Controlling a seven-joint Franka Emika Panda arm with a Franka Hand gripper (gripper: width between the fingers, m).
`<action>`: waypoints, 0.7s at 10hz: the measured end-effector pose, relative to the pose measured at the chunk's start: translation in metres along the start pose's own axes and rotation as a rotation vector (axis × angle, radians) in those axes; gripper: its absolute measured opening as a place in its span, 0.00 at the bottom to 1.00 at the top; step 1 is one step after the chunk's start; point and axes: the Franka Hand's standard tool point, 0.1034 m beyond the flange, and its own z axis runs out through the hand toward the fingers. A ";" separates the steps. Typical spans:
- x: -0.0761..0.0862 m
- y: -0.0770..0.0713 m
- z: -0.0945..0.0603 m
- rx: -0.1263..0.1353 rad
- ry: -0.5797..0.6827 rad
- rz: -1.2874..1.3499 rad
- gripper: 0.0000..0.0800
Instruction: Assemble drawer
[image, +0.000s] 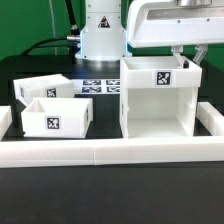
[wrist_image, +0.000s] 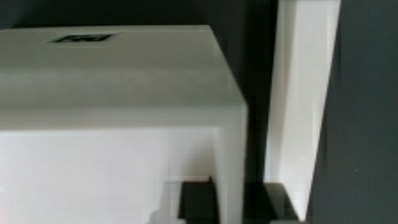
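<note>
The large white drawer casing (image: 150, 100) stands upright right of centre, with a square tag on its upper front. In the wrist view it fills most of the picture. My gripper (image: 186, 60) is at the casing's top edge on the exterior view's right. In the wrist view the gripper (wrist_image: 233, 203) has a dark finger on each side of the casing's thin side wall, with no gap showing. Two open-top trays sit apart to the left, one in front (image: 55, 118) and one behind (image: 45, 88).
A long low white border bar (image: 110, 152) runs along the front, and another (image: 212, 115) runs along the right, close beside the casing; this one also shows in the wrist view (wrist_image: 311, 90). The marker board (image: 100, 85) lies behind, and the arm's base (image: 100, 35) beyond it.
</note>
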 end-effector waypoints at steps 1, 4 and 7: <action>0.008 0.001 0.001 0.003 0.019 0.002 0.05; 0.011 -0.001 0.001 0.010 0.020 0.064 0.05; 0.010 -0.005 0.000 0.025 0.016 0.232 0.05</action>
